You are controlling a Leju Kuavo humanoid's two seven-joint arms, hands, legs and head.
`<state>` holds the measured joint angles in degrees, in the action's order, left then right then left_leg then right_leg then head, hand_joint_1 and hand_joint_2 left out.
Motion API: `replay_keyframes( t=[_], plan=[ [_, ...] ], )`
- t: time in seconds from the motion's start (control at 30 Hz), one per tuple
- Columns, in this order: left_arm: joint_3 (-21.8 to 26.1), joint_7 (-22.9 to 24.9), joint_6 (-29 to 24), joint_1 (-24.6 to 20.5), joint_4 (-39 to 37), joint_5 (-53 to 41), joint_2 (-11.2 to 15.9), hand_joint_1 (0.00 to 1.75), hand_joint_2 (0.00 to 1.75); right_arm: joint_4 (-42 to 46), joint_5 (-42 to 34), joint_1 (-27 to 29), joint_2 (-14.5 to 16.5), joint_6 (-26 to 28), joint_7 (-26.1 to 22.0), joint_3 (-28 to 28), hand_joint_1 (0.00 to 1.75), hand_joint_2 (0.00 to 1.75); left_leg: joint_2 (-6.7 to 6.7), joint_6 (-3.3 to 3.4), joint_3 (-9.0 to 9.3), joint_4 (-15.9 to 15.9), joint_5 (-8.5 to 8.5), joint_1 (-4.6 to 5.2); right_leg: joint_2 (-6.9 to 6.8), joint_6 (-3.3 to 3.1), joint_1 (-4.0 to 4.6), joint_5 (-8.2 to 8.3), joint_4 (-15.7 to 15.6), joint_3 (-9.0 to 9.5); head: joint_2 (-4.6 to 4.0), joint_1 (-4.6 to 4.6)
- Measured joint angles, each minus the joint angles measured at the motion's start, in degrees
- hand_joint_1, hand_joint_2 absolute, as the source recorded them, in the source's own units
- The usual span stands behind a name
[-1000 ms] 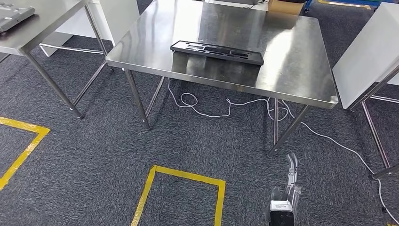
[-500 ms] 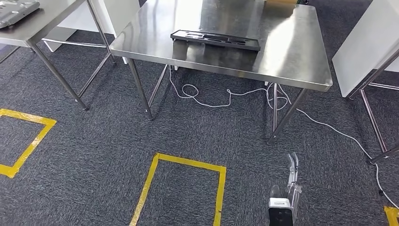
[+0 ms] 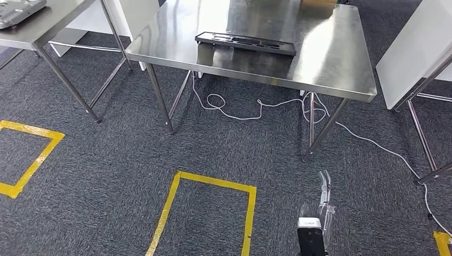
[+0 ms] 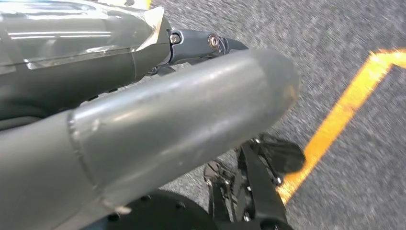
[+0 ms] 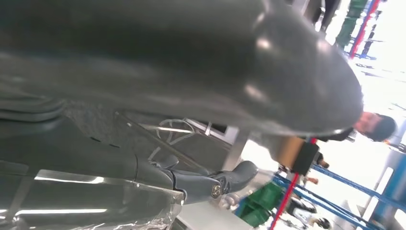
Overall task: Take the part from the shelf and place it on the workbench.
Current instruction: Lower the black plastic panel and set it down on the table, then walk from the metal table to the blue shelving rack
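Holding nothing, the right hand (image 3: 313, 234) has drifted slightly left; left fingers' state unclear.

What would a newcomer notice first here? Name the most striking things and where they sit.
The big shiny steel workbench fills the upper middle, with a long black tray lying on it. On the grey carpet in front, a yellow tape rectangle marks the floor, and a white cable trails under the bench.
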<state>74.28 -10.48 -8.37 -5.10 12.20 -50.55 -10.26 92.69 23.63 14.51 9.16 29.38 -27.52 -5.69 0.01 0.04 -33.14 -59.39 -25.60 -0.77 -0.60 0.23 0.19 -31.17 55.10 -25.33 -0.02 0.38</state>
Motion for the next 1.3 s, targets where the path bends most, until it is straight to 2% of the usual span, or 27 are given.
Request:
replay_keyframes(
  t=[0.1, 0.43, 0.5, 0.57, 0.63, 0.67, 0.7, 0.73, 0.77, 0.8, 0.83, 0.87, 0.9, 0.97, 1.03, 1.07, 1.13, 1.17, 1.2, 1.23, 1.27, 1.3],
  plan=[
    [0.1, 0.5, -0.6, 0.0, 0.0, 0.4, -0.2, 0.0, 0.0, -1.9, -1.8, -0.9, -0.5, 0.6, 0.1, -0.3, 0.0, 0.0, -0.24, 0.05, -0.08, 1.1, -0.87, 0.32, 0.01, 0.47, 0.2, 0.05, 0.3, -0.85, 0.0, 0.04],
    [0.7, 1.4, -1.7, 0.0, 0.0, 1.2, -0.3, 0.0, 0.0, -7.9, -6.3, -4.3, -1.7, 0.7, 0.1, -2.2, 0.0, 0.0, -0.19, 2.41, -0.16, 1.1, -0.83, 1.65, -0.02, 1.87, -0.81, 0.87, 0.1, -1.77, 0.0, 0.02],
    [0.8, 1.4, -2.1, 0.0, 0.0, 1.5, -0.3, 0.0, 0.0, -8.7, -7.8, -4.9, -1.8, 0.4, 0.3, -2.8, 0.0, 0.0, -0.23, 2.99, -0.16, 1.5, -0.45, 1.5, -0.04, 2.23, -0.89, 0.69, 0.5, -1.87, 0.0, 0.01],
    [1.0, 1.0, -2.4, 0.0, 0.0, 2.0, -0.4, 0.0, 0.0, -9.9, -9.7, -5.9, -1.9, 0.0, 0.6, -3.2, 0.0, 0.0, -0.27, 3.65, -0.28, 1.9, 0.04, 1.1, 0.08, 2.11, -0.94, -1.4, 4.1, -3.39, 0.0, 0.2],
    [1.3, 0.3, -2.7, 0.0, 0.0, 2.6, -0.4, 0.0, 0.0, -11.5, -11.7, -6.7, -2.0, -0.8, 0.8, -3.5, 0.0, 0.0, -0.55, 3.94, -0.69, 1.9, 0.35, 1.0, 0.19, 1.57, -1.06, -5.1, 12.0, -7.04, 0.0, 0.41],
    [1.6, -0.1, -2.8, 0.0, 0.0, 2.9, -0.4, 0.0, 0.0, -12.4, -12.5, -7.0, -2.1, -1.2, 0.9, -3.7, 0.0, 0.0, -0.82, 3.93, -0.9, 1.9, 0.49, 1.02, 0.2, 1.5, -1.09, -6.44, 15.5, -8.78, 0.0, 0.43],
    [1.8, -0.4, -2.8, 0.0, 0.0, 3.2, -0.4, 0.0, 0.0, -13.3, -13.1, -7.3, -2.2, -1.6, 1.0, -3.9, 0.0, 0.0, -1.18, 3.85, -1.08, 1.9, 0.65, 1.05, 0.22, 1.61, -1.1, -6.89, 17.4, -9.72, 0.0, 0.43],
    [1.9, -0.6, -2.9, 0.0, 0.0, 3.5, -0.3, 0.0, 0.0, -14.2, -13.6, -7.6, -2.2, -1.9, 1.0, -4.1, 0.0, 0.0, -1.62, 3.7, -1.21, 1.9, 0.81, 1.07, 0.28, 1.92, -1.1, -6.3, 17.0, -9.51, 0.0, 0.42],
    [2.1, -0.8, -2.9, 0.0, 0.0, 3.7, -0.3, 0.0, 0.0, -15.0, -14.0, -8.0, -2.2, -2.2, 1.2, -4.4, 0.0, 0.0, -2.09, 3.51, -1.28, 1.8, 0.96, 1.07, 0.5, 2.31, -1.12, -4.85, 14.2, -8.13, 0.0, 0.41],
    [2.2, -0.8, -3.0, 0.0, 0.1, 4.0, -0.3, 0.0, 0.0, -15.8, -14.3, -8.5, -2.1, -2.5, 1.3, -4.7, 0.0, 0.0, -2.59, 3.29, -1.32, 1.8, 1.13, 1.06, 1.09, 2.65, -1.18, -3.03, 10.0, -6.04, 0.0, 0.42],
    [2.4, -0.6, -3.1, 0.0, 0.1, 4.1, -0.3, 0.0, 0.0, -16.5, -14.5, -9.1, -2.1, -2.8, 1.4, -5.0, 0.0, 0.0, -3.07, 3.0, -1.36, 1.8, 1.28, 1.14, 1.9, 2.72, -1.15, -1.39, 6.0, -4.18, 0.0, 0.4],
    [2.6, -0.4, -3.2, 0.0, 0.1, 4.2, -0.3, 0.0, 0.0, -17.2, -14.7, -9.6, -2.0, -3.0, 1.6, -5.3, 0.0, 0.0, -3.48, 2.69, -1.43, 1.7, 1.44, 1.19, 2.52, 2.51, -1.12, -0.2, 3.1, -2.92, 0.0, 0.38],
    [2.8, -0.1, -3.3, 0.0, 0.0, 4.3, -0.3, 0.0, 0.0, -17.8, -14.9, -10.1, -2.0, -3.1, 1.8, -5.5, 0.0, 0.0, -3.83, 2.36, -1.55, 1.7, 1.61, 1.21, 2.88, 2.12, -0.99, 0.41, 1.6, -2.38, 0.0, 0.33],
    [3.1, 0.7, -3.6, 0.1, 0.0, 4.3, -0.4, 0.0, 0.0, -18.8, -15.2, -10.8, -1.8, -3.4, 2.1, -6.0, 0.0, 0.0, -4.51, 1.63, -1.8, 1.8, 1.99, 0.98, 2.35, 1.1, -0.6, 0.88, 1.2, -2.5, 0.0, 0.3],
    [3.3, 1.3, -3.9, 0.3, 0.0, 4.2, -0.4, 0.0, 0.0, -19.3, -15.5, -11.3, -1.5, -3.6, 2.5, -6.3, 0.0, 0.0, -3.84, 1.02, -2.45, 0.8, 1.35, 0.62, 1.47, 0.16, -0.7, 1.42, 1.0, -2.32, 0.0, 0.27],
    [3.3, 1.6, -4.1, 0.3, 0.0, 4.2, -0.4, 0.0, 0.0, -19.5, -15.6, -11.4, -1.3, -3.7, 2.7, -6.4, 0.0, 0.0, -2.95, 0.77, -3.23, -0.9, 0.09, 0.55, 0.97, -0.21, -0.8, 1.66, 0.9, -2.28, 0.0, 0.14],
    [3.4, 1.9, -4.3, 0.3, 0.0, 4.0, -0.5, 0.0, 0.0, -19.8, -15.9, -11.5, -1.2, -3.7, 2.9, -6.5, 0.0, 0.0, -1.06, 0.34, -5.82, -7.2, -3.89, 0.46, -0.07, -0.61, -0.67, 1.88, 0.9, -2.39, 0.0, -0.17],
    [3.4, 2.0, -4.3, 0.3, 0.0, 3.9, -0.5, 0.0, 0.0, -20.0, -16.0, -11.4, -1.2, -3.7, 3.0, -6.5, 0.0, 0.0, -0.67, 0.14, -7.16, -10.5, -5.51, 0.4, -0.68, -0.7, -0.51, 1.91, 0.9, -2.51, 0.0, -0.29],
    [3.4, 2.2, -4.3, 0.3, 0.0, 3.8, -0.5, 0.0, 0.0, -20.2, -16.1, -11.4, -1.2, -3.7, 3.1, -6.5, 0.0, 0.0, -0.44, -0.01, -7.95, -12.8, -6.26, 0.32, -1.29, -0.76, -0.37, 1.93, 1.0, -2.6, 0.0, -0.31],
    [3.4, 2.3, -4.4, 0.4, 0.0, 3.7, -0.5, 0.0, 0.0, -20.3, -16.1, -11.4, -1.2, -3.7, 3.3, -6.5, 0.0, 0.0, -0.26, -0.08, -7.85, -13.2, -5.98, 0.27, -1.87, -0.78, -0.26, 1.91, 1.0, -2.65, 0.0, -0.33],
    [3.4, 2.4, -4.4, 0.4, 0.0, 3.7, -0.5, 0.0, 0.0, -20.4, -16.1, -11.4, -1.2, -3.7, 3.4, -6.5, 0.0, 0.0, 0.02, -0.03, -6.71, -11.5, -4.77, 0.22, -2.4, -0.81, -0.2, 1.86, 1.0, -2.63, 0.0, -0.33],
    [3.4, 2.4, -4.5, 0.4, 0.0, 3.7, -0.5, 0.0, 0.0, -20.5, -16.1, -11.4, -1.2, -3.7, 3.6, -6.5, 0.0, 0.0, 0.6, 0.11, -4.8, -8.3, -3.07, 0.21, -2.87, -0.86, -0.16, 1.81, 1.0, -2.55, 0.0, -0.34]
  ],
)
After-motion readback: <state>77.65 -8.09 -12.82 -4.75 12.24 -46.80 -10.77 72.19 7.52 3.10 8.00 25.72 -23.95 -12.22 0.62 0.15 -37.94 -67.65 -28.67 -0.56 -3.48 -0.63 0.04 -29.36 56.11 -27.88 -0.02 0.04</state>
